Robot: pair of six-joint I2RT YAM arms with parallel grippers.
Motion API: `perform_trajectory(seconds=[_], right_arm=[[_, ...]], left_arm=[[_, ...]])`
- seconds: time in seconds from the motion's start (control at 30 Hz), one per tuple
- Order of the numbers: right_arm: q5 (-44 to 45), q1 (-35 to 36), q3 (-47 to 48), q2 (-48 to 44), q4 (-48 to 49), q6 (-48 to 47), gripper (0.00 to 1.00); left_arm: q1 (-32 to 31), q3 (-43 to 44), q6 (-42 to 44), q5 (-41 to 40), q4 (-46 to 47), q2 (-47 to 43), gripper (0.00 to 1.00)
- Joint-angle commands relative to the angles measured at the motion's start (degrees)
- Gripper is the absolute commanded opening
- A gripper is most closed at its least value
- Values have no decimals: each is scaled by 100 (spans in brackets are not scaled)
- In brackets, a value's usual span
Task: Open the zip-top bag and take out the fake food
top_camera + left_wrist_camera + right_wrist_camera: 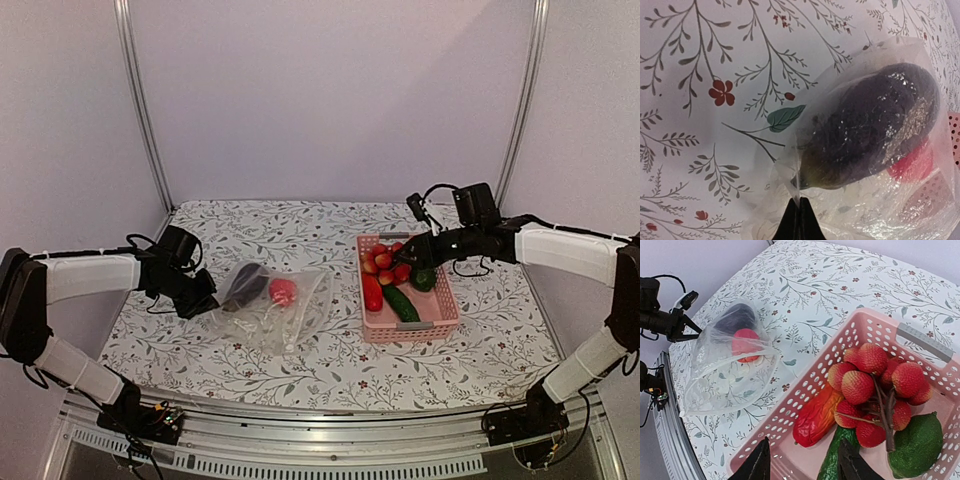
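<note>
Pinching zip-top bag (292, 320) edge: left end effector (799, 204); right end effector (804, 446) open above fake food (875, 385).

L arm (95, 276) & R arm (565, 250): white shells, black joints, cables, black fingers (758, 465).

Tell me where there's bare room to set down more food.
Bare table lies behind the zip-top bag and along the near edge. The pink basket has room only at its near right corner; its far end is crowded with fake food.

A floral-print table (300, 225) carries the zip-top bag (300, 322) and pink basket (437, 308).
</note>
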Motion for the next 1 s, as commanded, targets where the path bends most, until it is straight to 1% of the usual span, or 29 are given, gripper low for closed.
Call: perform_trajectory(seconds=[0.0,0.17,0.27,0.43,0.57,0.73,0.83,0.9,0.97], right_arm=[[-403,580,28,-51,270,-56,41],[-474,1341,37,229,738,53,35],[-453,1658,65,488,1041,65,31],[-358,1929,417,1293,1258,10,26],[-191,2120,1011,1976,1175,-72,23],[-105,2254,1645,2683,1175,-74,24],[-122,2310,1903,3082,1175,-91,30],[-120,2329,2108,3337,980,-138,32],[-136,2331,2197,3528,999,-170,35]], left_arm=[[72,-10,34,113,-52,-88,0],[69,-103,-43,141,-12,-173,0],[59,-161,-91,183,-12,-221,0],[66,-237,-121,239,-77,-344,0],[64,-303,-104,279,-137,-400,0],[64,-317,-49,341,-177,-437,0],[63,-308,73,434,-179,-439,0],[58,-313,148,507,-151,-451,0],[64,-304,249,632,-39,-497,1]])
